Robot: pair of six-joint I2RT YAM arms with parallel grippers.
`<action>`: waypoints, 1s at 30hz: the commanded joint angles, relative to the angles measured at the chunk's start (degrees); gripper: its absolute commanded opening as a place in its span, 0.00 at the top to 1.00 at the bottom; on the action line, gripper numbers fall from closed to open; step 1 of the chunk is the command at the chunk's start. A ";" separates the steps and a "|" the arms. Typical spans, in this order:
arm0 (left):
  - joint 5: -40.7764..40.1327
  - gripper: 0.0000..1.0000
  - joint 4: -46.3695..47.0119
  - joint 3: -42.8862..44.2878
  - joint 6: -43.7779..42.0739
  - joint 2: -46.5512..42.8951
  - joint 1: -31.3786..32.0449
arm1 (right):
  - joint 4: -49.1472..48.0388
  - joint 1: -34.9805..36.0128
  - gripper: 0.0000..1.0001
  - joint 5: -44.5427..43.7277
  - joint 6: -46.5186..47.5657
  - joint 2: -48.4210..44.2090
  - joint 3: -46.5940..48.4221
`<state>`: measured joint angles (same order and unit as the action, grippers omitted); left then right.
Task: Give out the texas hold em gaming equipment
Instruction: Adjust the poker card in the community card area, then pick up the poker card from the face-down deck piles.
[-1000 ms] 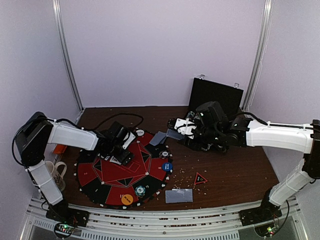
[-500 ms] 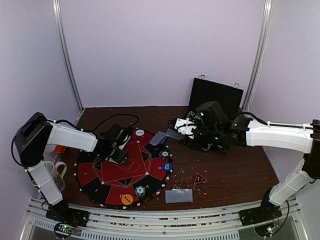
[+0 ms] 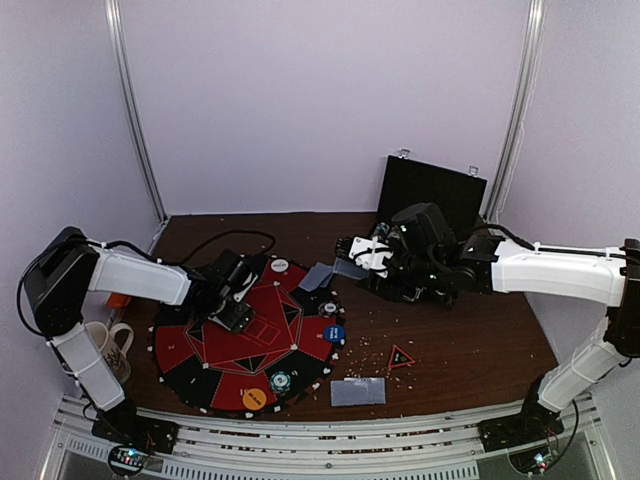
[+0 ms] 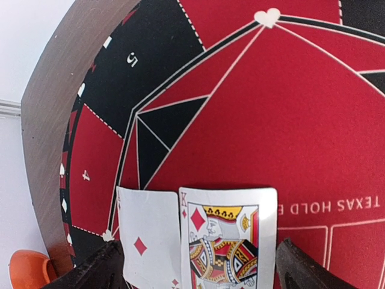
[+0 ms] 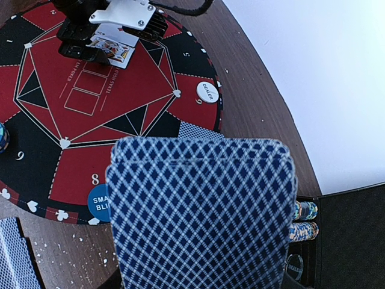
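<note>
Matt felt mat [image 4: 289,120] — glossy paper cards [image 4: 225,235] — wood-grain table [image 3: 470,340]

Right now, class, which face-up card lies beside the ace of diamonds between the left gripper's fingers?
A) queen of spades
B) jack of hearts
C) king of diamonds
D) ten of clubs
C: in the left wrist view the king of diamonds, with a K and red diamond at its corner, lies next to the ace of diamonds on the red mat, between the open left gripper.

Two white-shelled arms [image 3: 140,272] — black joints, black claws, thin black cables
</note>
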<state>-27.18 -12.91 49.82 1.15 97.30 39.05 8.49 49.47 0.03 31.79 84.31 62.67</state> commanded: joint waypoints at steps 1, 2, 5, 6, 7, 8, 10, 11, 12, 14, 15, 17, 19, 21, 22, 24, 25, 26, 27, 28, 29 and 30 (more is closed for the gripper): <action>3.76 0.09 -2.92 -1.34 -2.68 -2.77 -0.51 | -0.45 -0.23 0.49 -0.38 0.73 -0.03 0.91; 5.12 0.10 -2.01 -1.36 -3.01 -4.08 -0.47 | -0.49 -0.23 0.49 -0.34 0.77 0.18 1.05; 9.41 0.09 3.57 -2.54 -3.61 -10.25 -0.42 | -0.49 -0.23 0.49 -0.02 0.64 0.40 1.38; 11.33 0.09 5.70 -2.91 -3.66 -12.84 -0.50 | -0.45 -0.25 0.49 0.09 0.64 0.49 1.40; 13.17 0.09 8.06 -3.07 -3.46 -15.23 -0.49 | -0.49 -0.33 0.49 0.07 0.71 0.48 1.38; 15.94 0.09 9.66 -3.02 -2.65 -17.36 -0.48 | -0.33 -0.24 0.49 -0.01 1.02 0.59 1.33; 20.26 0.10 12.80 -2.41 0.46 -20.63 -0.50 | 0.47 -0.03 0.49 0.06 1.19 1.04 1.90; 25.14 0.11 14.10 -1.87 2.25 -21.75 -0.41 | 0.78 0.02 0.49 0.36 1.10 1.29 2.24; 29.29 0.14 15.40 -1.07 5.01 -22.29 -0.44 | 0.81 0.17 0.49 0.79 1.02 1.39 2.47; 37.28 0.16 18.80 0.49 10.46 -22.65 -0.33 | 0.26 0.69 0.49 1.41 0.93 1.53 2.81; 39.90 0.16 21.36 0.82 13.53 -22.67 -0.13 | -0.05 0.94 0.49 1.71 0.86 1.63 3.01; 44.03 0.15 27.25 0.38 18.82 -22.44 1.07 | -0.45 1.35 0.49 2.28 0.65 2.00 3.81; 47.05 0.14 30.83 0.94 21.73 -21.33 2.61 | -0.66 1.63 0.49 2.74 0.60 2.58 4.49; 48.16 0.12 30.78 2.95 23.15 -19.22 4.25 | -0.67 2.00 0.49 2.85 0.55 3.27 5.17; 48.92 0.12 30.05 4.31 23.46 -17.75 4.85 | -0.67 2.19 0.49 2.87 0.55 3.41 5.40; 50.34 0.12 28.52 6.76 23.93 -14.91 5.67 | -0.92 2.52 0.49 3.10 0.47 3.84 5.65; 50.79 0.12 28.37 7.64 23.94 -13.75 6.20 | -1.17 2.74 0.49 3.13 0.42 4.01 5.70; 51.00 0.11 28.46 8.22 23.80 -12.82 6.67 | -1.26 2.94 0.49 3.13 0.32 4.14 5.82; 51.14 0.11 28.86 8.64 23.62 -12.04 7.23 | -1.39 3.10 0.49 3.15 0.24 4.24 5.87; 51.13 0.11 29.12 9.04 23.42 -11.37 7.54 | -1.45 3.25 0.49 3.28 0.21 4.41 6.00; 50.79 0.11 28.75 9.46 23.31 -10.66 7.69 | -1.42 3.38 0.49 3.30 0.20 4.49 6.11; 50.09 0.11 28.07 10.01 23.33 -10.04 7.71 | -1.33 3.64 0.49 3.35 0.20 4.61 6.33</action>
<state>21.15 13.10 57.19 23.14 85.36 46.13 8.34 52.29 2.46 32.75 88.09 66.57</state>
